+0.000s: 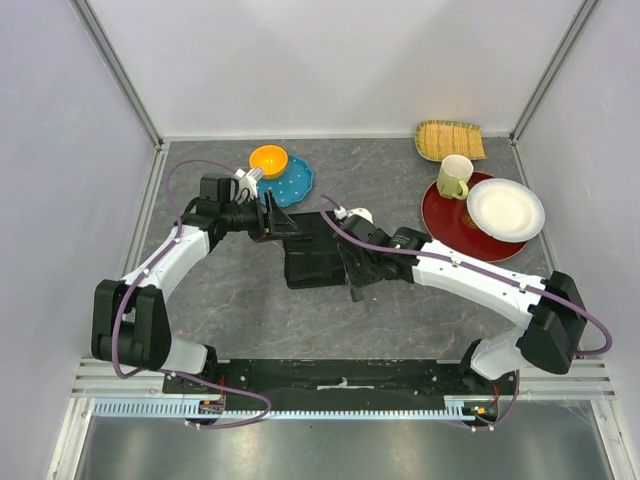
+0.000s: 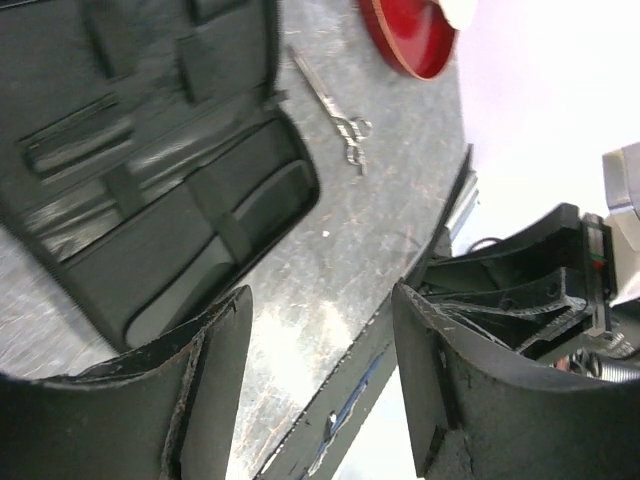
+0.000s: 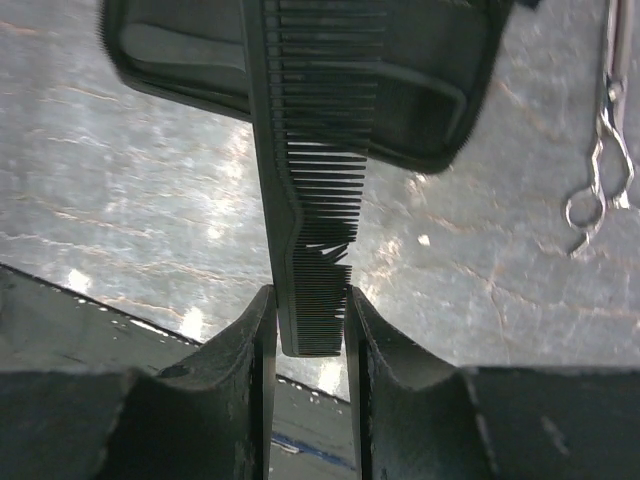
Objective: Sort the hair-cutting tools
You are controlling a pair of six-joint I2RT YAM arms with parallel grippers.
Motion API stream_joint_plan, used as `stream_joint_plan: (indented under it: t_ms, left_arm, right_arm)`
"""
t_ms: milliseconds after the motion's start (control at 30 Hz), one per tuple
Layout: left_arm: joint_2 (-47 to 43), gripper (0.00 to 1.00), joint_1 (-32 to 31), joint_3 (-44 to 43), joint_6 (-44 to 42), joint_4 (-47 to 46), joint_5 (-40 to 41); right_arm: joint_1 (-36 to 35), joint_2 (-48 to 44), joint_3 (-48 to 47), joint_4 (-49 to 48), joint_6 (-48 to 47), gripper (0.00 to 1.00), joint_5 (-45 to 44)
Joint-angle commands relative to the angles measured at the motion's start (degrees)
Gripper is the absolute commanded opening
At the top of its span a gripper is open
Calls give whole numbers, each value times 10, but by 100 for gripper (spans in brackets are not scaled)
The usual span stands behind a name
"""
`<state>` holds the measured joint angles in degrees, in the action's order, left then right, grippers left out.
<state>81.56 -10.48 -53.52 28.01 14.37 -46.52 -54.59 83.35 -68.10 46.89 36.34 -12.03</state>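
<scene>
Two fingers of the right gripper [image 3: 308,300] are clamped on the very end of a black comb [image 3: 300,150], which sticks out long and straight from them. Its far half lies over the open black case [image 3: 180,50]. A few teeth just beyond the grip look splayed, so the pads seem to press partly on the toothed edge rather than on the solid spine.

That is the first risk. With so short a hold on so long a tool, any sideways touch at the far tip could swing the comb in the grip or work it loose. The second risk is the case itself: its pockets and straps sit right under the teeth. If the teeth catch an edge as the comb goes in, it could jam, bend further, or drag the case across the surface [image 3: 150,200].

Nothing visibly pins the case down. The left gripper [image 2: 320,300] hangs with its fingers spread and nothing between them, near the case's far left corner. It does not touch the case.

One pair of scissors [image 3: 605,130] lies on the bare surface just beside the case, and a shifting case could knock it. I cannot make out the other tools.
</scene>
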Motion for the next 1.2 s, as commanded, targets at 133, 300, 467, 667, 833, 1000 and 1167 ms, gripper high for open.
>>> stream_joint_plan:
  t_ms: [133, 300, 467, 667, 833, 1000, 1167]
  left_arm:
    - [-66, 67, -21, -7, 47, -140, -105]
    - [-58, 69, -32, -11, 64, -141, -93]
    - [-62, 70, -51, -15, 73, -166, -81]
    - [-43, 44, -60, -23, 78, -151, -60]
    - [-38, 2, -60, -55, 53, -95, -14]
    - [-25, 2, -58, -127, 18, -5, 34]
    - [-6, 2, -40, -237, 18, 54, 63]
  right_arm:
    - [3, 24, -85, -85, -133, 18, 78]
    - [2, 28, -103, -101, -159, 16, 119]
    - [3, 32, -112, -100, -168, 16, 119]
    - [3, 33, -109, -103, -174, 15, 119]
    - [3, 25, -105, -108, -168, 15, 108]
    - [3, -4, -112, -136, -150, 67, 75]
    - [4, -37, -136, -172, -128, 98, 2]
